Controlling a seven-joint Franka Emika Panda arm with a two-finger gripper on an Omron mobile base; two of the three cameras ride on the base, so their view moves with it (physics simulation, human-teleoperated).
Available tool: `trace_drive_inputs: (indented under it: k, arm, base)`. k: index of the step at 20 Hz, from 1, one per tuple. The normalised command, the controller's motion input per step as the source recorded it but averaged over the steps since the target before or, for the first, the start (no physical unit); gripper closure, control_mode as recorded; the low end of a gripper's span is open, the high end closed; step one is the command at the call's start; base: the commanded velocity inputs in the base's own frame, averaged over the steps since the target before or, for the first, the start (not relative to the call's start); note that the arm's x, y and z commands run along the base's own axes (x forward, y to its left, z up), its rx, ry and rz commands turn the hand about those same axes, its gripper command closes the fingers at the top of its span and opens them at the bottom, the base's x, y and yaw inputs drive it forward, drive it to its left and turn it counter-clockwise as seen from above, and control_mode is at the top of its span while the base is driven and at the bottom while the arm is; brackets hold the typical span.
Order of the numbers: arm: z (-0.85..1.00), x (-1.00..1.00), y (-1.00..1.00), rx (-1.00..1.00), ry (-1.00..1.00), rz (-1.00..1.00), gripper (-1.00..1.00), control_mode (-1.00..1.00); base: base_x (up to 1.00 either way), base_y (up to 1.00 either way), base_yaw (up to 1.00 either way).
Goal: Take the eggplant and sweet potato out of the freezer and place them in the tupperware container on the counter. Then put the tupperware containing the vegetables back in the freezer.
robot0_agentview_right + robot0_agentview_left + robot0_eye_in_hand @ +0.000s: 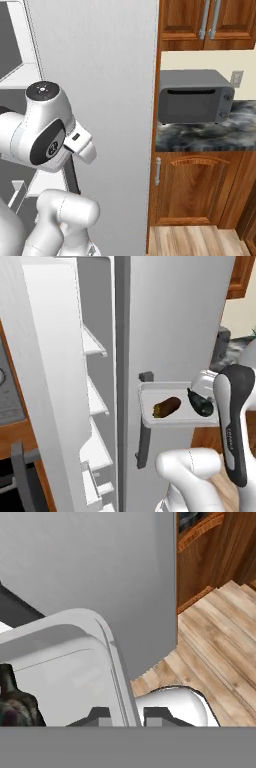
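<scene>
Left base view: the freezer [95, 381] stands open, its white shelves stepping down at nine o'clock. At centre, in front of the closed pale-grey fridge door [170, 316], the tupperware container [150, 411] is held in the air near a dark bar handle [144, 421]. Inside it, the brown sweet potato [166, 406] lies at nine o'clock and the near-black eggplant [200, 403] at three o'clock, slightly apart.

Right base view: a grey toaster oven [195, 96] sits on the dark marbled worktop [210, 137] at two o'clock.

Hand view: the fingers [100, 716] straddle the container's white rim at six o'clock, clenched on it. The eggplant shows at eight o'clock.
</scene>
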Motion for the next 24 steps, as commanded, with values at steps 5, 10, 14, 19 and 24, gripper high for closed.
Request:
trace_drive_inputs:
  k: [5, 10, 14, 19, 24]
  arm:
    - [0.00, 0.00, 0.00, 0.00, 0.00, 0.00, 1.00, 1.00]
    - [0.36, -0.31, 0.27, 0.10, 0.00, -0.10, 1.00, -1.00]
    - [0.38, -0.27, 0.29, 0.21, -0.01, -0.34, 1.00, -1.00]
    - [0.33, -0.04, 0.62, 0.17, -0.01, -0.36, 1.00, -1.00]
    - [0.24, 0.12, 0.69, 0.16, 0.00, -0.27, 1.00, -1.00]
  base:
    - [0.34, 0.33, -0.04]
    - [0.00, 0.00, 0.00]
    - [0.00, 0.00, 0.00]
    - [0.00, 0.00, 0.00]
    - [0.00, 0.00, 0.00]
